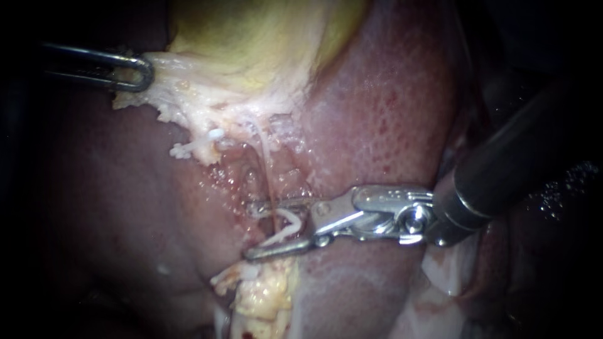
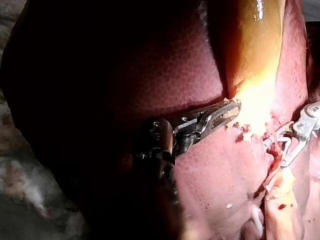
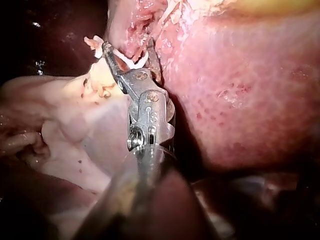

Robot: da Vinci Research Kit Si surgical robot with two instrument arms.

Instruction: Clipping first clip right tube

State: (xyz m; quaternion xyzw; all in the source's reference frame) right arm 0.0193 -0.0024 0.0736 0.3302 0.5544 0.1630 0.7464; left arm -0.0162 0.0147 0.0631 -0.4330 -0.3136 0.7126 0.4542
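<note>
Your right instrument [image 1: 250, 230] has its 2 jaws standing wide apart, with a white clip [image 1: 286, 226] seated between them and touching both. The tube [image 1: 267, 166] runs into the gap between those jaws. Your left instrument [image 1: 146, 72] pinches the gallbladder's [image 1: 251, 37] pale edge, well apart from them.

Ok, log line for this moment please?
left instrument: shut on gallbladder edge | right instrument: carries white clip, astride tube | clip: not yet squeezed shut
</note>
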